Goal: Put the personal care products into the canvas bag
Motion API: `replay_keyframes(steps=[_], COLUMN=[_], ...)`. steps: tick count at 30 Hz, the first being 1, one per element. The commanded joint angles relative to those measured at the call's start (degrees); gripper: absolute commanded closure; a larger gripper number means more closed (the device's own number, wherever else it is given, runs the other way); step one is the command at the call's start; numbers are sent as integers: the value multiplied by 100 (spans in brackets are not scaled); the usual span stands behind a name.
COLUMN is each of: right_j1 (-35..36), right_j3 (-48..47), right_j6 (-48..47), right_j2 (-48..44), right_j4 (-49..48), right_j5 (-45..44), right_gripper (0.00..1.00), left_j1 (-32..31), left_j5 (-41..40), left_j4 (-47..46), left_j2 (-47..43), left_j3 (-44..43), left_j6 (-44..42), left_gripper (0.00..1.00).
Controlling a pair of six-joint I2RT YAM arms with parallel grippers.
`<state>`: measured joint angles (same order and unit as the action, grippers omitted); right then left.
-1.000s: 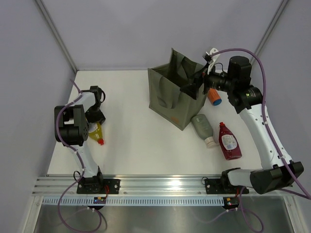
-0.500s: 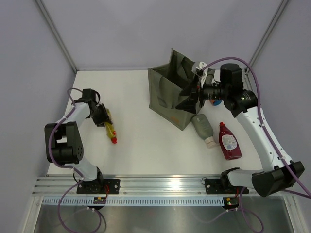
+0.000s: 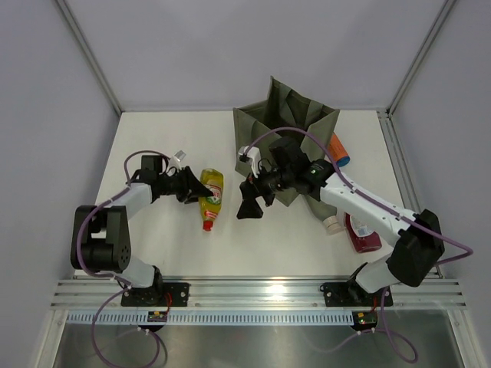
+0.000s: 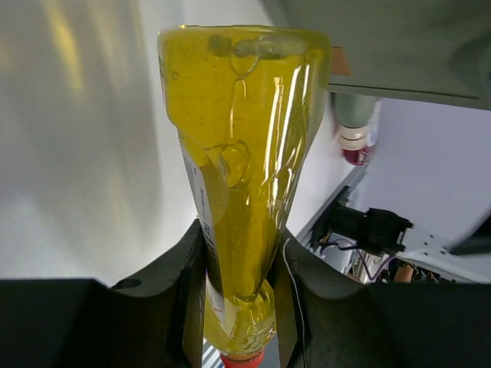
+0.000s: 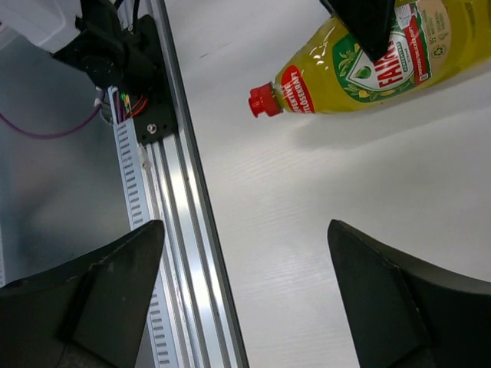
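Note:
My left gripper point(image 3: 195, 189) is shut on a yellow dish-soap bottle point(image 3: 211, 193) with a red cap point(image 3: 205, 226), held left of the table's centre. In the left wrist view the bottle point(image 4: 242, 153) sits clamped between both fingers point(image 4: 165, 299). My right gripper point(image 3: 249, 205) is open and empty, in front of the olive canvas bag point(image 3: 288, 115). The right wrist view shows the yellow bottle point(image 5: 368, 61) ahead of the spread jaws point(image 5: 245, 299). An orange bottle with a blue cap point(image 3: 338, 150), a dark red bottle point(image 3: 360, 234) and the grey-green bottle's beige cap point(image 3: 331, 224) lie right of the bag.
The aluminium rail point(image 3: 261, 290) runs along the table's near edge and shows in the right wrist view point(image 5: 176, 199). The right arm point(image 3: 360, 201) stretches across the bag's front and covers most of the grey-green bottle. White walls enclose the table.
My left gripper has carried the yellow bottle rightward from the far left toward the centre. My right gripper has swung from above the bag down-left to hang in front of it.

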<state>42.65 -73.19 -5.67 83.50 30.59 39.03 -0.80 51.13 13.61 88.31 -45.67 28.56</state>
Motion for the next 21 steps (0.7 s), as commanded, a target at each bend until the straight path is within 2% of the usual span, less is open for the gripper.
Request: replay_keyframes(steps=[1, 5, 8, 10, 12, 17, 18, 19, 20, 21], right_j1=[137, 182, 182, 182, 173, 156, 129, 33, -28, -125], right_j3=[59, -46, -283, -406, -468, -512, -782, -1028, -1318, -2026], right_j6=[767, 1576, 2190, 2561, 2773, 2896, 2827, 2669, 1937, 1460], right_j2=[174, 517, 562, 527, 474, 255, 245, 245, 263, 272], right_j4=[-869, -1283, -1415, -1468, -1512, -1819, -1759, -1401, -1093, -751], right_j5=[-99, 149, -446, -1304, -1791, -2092, -2022, -1561, -1060, 242], right_gripper=[2, 0, 0, 1, 1, 0, 1, 1, 1, 0], left_j1=[-26, -26, -17, -17, -17, -17, -26, -52, -87, -122], left_j5=[1398, 1628, 1637, 1602, 1601, 1549, 1531, 1488, 1461, 1409], left_j4=[-1630, -2721, -3302, -3609, -4003, -4357, -4375, -4375, -4375, -4297], left_j2=[-736, -1228, -1527, -1676, -1756, -2010, -2046, -2090, -2168, -2195], left_j3=[241, 629, 726, 735, 735, 490, 332, 244, 138, 24], left_j6=[833, 1625, 2066, 2345, 2592, 3147, 3191, 3287, 3314, 3323], left_gripper=[100, 100, 100, 100, 100, 100, 100, 100, 100, 100])
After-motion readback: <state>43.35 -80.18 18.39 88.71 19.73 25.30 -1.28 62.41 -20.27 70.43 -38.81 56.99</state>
